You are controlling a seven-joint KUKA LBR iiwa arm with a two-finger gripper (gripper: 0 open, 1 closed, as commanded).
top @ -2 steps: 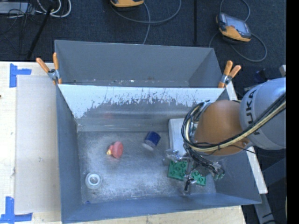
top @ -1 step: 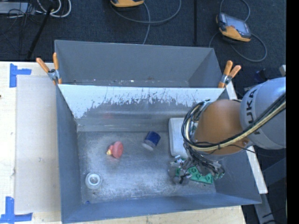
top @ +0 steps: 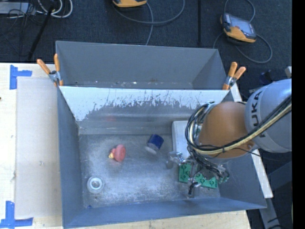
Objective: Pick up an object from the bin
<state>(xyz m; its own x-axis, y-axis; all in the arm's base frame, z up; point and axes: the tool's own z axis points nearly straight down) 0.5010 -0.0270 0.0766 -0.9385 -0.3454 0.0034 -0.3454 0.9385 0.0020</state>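
In the camera view, the robot arm [top: 271, 118] is reaching into the grey metal bin [top: 138, 66] from the right. A round orange cover [top: 226, 128] is sitting on its wrist, and black and white cables [top: 194, 128] are looping beside it. The gripper [top: 193, 182] is hanging low over the bin floor, in the near right corner, with green parts [top: 206, 179] showing around it. I cannot tell if the gripper is spread or pressed together, and I cannot tell if it is pinching anything. A small grey bit [top: 170, 160] is showing just to the left of the gripper, and I cannot tell if it is a loose thing or a part of the robot. A flat white thing [top: 180, 130] is lying behind the gripper, partly hiding under the arm. A little blue and white cap-like thing [top: 154, 143] is lying near the middle of the floor, tipped over. A small pink toy with a yellow spot [top: 117, 153] is lying farther left, well apart from the gripper. A clear round ring, like a roll of tape [top: 95, 183], is lying in the near left corner.
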